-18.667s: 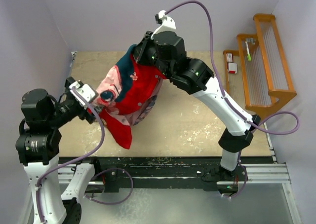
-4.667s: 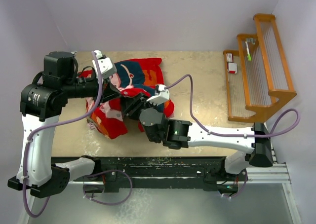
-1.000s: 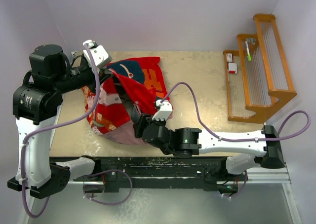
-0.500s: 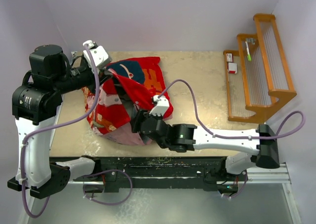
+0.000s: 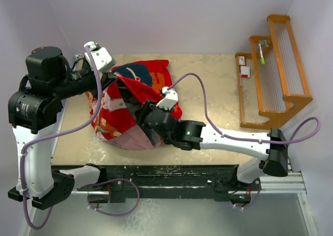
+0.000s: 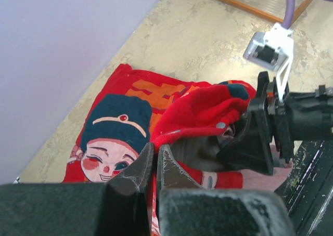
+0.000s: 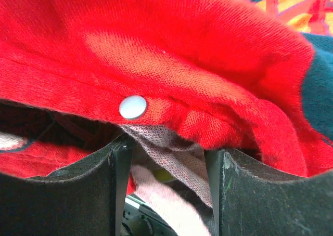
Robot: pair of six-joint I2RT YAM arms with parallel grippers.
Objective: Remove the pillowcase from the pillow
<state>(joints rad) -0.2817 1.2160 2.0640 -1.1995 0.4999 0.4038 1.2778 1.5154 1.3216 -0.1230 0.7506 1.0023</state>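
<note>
The red-orange pillowcase (image 5: 136, 93) lies bunched at the table's left, its pinkish inside (image 5: 136, 140) turned out at the near edge. My left gripper (image 5: 111, 76) is shut on a fold of its red hem (image 6: 171, 122), lifting it beside the printed face (image 6: 112, 129). My right gripper (image 5: 143, 116) reaches into the raised opening, also seen as the black right gripper (image 6: 252, 134). Its fingers (image 7: 117, 186) stand apart, under the hem's snap button (image 7: 132, 106), with loose pinkish lining (image 7: 171, 155) between them. The pillow is not in sight.
A wooden rack (image 5: 278, 72) stands along the right edge of the table, with a small white-and-red box (image 5: 243, 65) and a green-tipped item (image 5: 261, 54) by it. Grey walls close the back and left. Bare tabletop (image 5: 208, 85) lies between pillowcase and rack.
My right gripper has moved down toward the near edge and into the pillowcase opening, and its jaws have opened. The left gripper has taken hold and has moved up and sideways.
</note>
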